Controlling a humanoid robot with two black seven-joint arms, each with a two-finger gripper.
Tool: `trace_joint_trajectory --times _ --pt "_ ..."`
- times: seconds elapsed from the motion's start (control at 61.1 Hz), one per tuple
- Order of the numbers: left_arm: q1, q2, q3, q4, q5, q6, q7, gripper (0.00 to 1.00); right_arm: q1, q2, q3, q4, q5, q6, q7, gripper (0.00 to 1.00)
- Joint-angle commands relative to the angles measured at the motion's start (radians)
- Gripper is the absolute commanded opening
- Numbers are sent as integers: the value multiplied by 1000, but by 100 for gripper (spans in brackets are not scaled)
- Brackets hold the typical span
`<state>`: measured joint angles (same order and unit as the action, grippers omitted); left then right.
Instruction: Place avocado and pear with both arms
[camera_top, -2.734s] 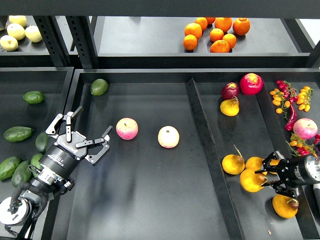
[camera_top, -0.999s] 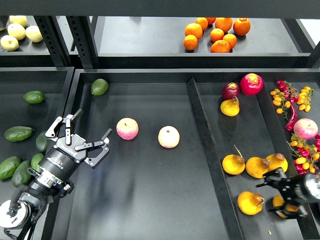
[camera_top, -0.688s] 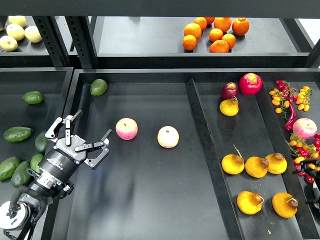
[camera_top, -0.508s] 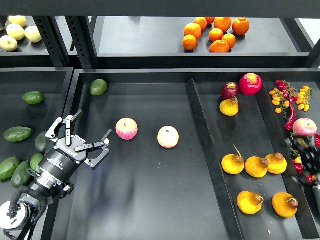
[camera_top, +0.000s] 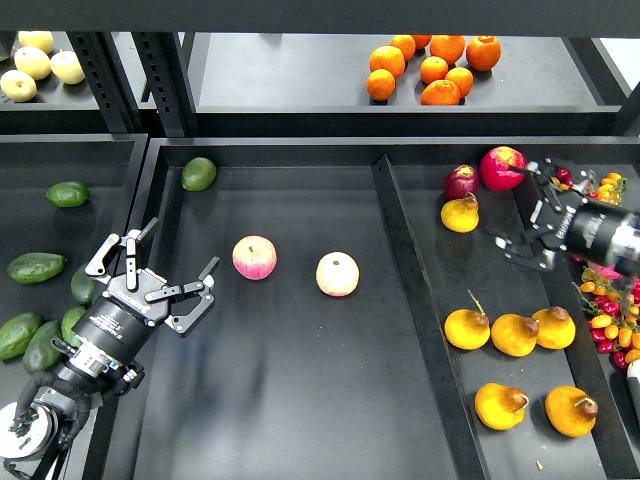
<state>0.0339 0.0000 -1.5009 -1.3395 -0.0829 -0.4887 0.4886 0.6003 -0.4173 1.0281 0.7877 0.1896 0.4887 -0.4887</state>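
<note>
My left gripper (camera_top: 150, 275) hung over the near-left part of the wide black tray (camera_top: 290, 400), its fingers spread apart with nothing between them. Just to its left, beyond the tray wall, lay a cluster of dark green glossy avocados (camera_top: 30, 335), and a little farther out on that side the elongated dark green avocado (camera_top: 36, 267) rested alone, well clear of my fingers. To the right of my left gripper sat a pink-and-yellow round apple (camera_top: 254, 257), near but apart from the fingertips, and past it a paler pink-yellow apple (camera_top: 337, 274). Farther off and above my left gripper a lighter green rounder avocado (camera_top: 198, 173) lay in the tray's far-left corner.

My right gripper (camera_top: 530, 215) hovered over the far part of the right-hand tray (camera_top: 480, 270), fingers parted and holding nothing. Nearer to me than that gripper lay two plump yellow-orange pears (camera_top: 535, 410) at the front, then a row of three more pears (camera_top: 508, 330). Just to the left of my right gripper sat a single yellow-orange pear with a short stem (camera_top: 459, 214), close to but not touching the fingers. Beyond it stood a dark red apple (camera_top: 461, 181) and a bright red fruit (camera_top: 502, 167), the latter just beside my upper finger. On the shelf behind were oranges (camera_top: 430, 65).
</note>
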Motion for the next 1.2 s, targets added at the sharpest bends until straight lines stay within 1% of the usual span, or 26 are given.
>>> trace_joint_trajectory --times 0.0,0.016,0.033,0.262,0.409,0.54,0.769,0.95,1.179 --pt "0 0 4 0 0 0 0 99 -76 113 133 34 -1 0 0 99" --pt "-2 0 5 0 0 0 0 99 -105 149 170 56 -1 0 0 99" --pt "0 0 5 0 0 0 0 99 -115 159 182 65 -1 0 0 99" --pt "-2 0 16 -3 0 0 0 99 -189 268 283 157 5 0 0 99" --pt "-2 0 16 -9 2 0 0 99 -255 362 314 206 20 0 0 99" --pt "0 0 18 -9 2 0 0 99 -293 417 314 214 59 0 0 100" --pt "-2 0 24 -10 2 0 0 99 -326 417 314 255 106 0 0 100" --pt "0 0 25 -17 2 0 0 99 -435 417 343 367 108 0 0 100" --pt "0 0 61 -23 2 0 0 99 -504 417 339 439 163 -25 0 100"
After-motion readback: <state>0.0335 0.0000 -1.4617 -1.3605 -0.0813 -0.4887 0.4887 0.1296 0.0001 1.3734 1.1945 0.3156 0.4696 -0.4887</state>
